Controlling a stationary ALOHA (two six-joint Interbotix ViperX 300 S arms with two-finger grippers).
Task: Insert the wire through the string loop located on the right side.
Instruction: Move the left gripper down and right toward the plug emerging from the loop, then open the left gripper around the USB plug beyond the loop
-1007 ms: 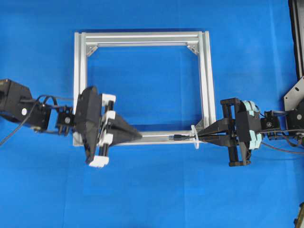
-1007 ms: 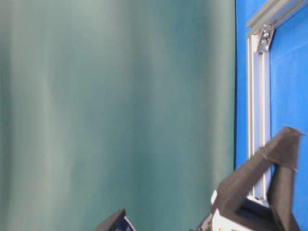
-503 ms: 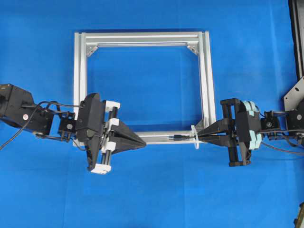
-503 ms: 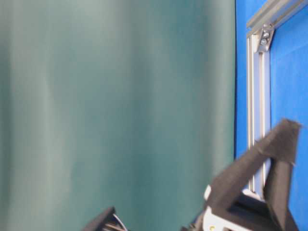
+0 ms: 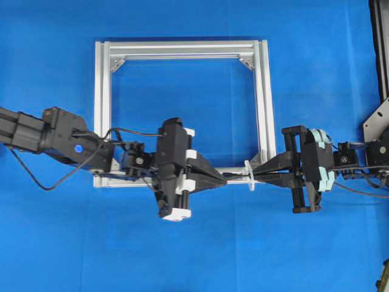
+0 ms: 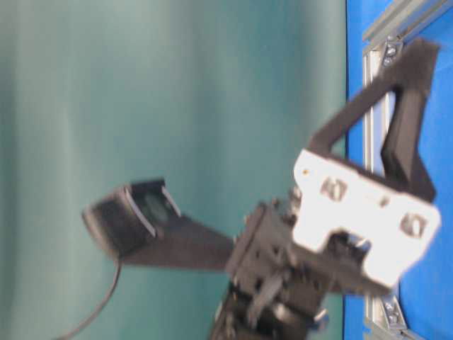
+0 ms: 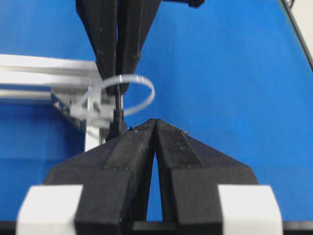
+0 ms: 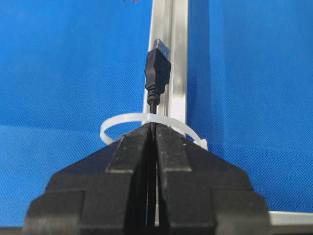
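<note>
A: Where does the wire (image 8: pixel 155 73) stand?
B: Its plug has passed through the string loop (image 8: pixel 146 122) and lies over the aluminium frame (image 5: pixel 262 103).

A: And the grippers?
B: The right gripper (image 8: pixel 152 134) is clamped on the wire just behind the loop. The left gripper (image 7: pixel 154 123) is closed, tips at the plug, holding nothing visible.

1. This is a robotics lab test bench: a table (image 5: pixel 316 255) dressed in plain blue cloth, edge to edge.
2. A bare aluminium frame (image 5: pixel 262 103) lies flat at its centre as a practice fixture.
3. Behind the table hangs a plain teal curtain (image 6: pixel 170 92).
4. Metal rig brackets (image 5: pixel 377 118) stand right of the frame.
</note>
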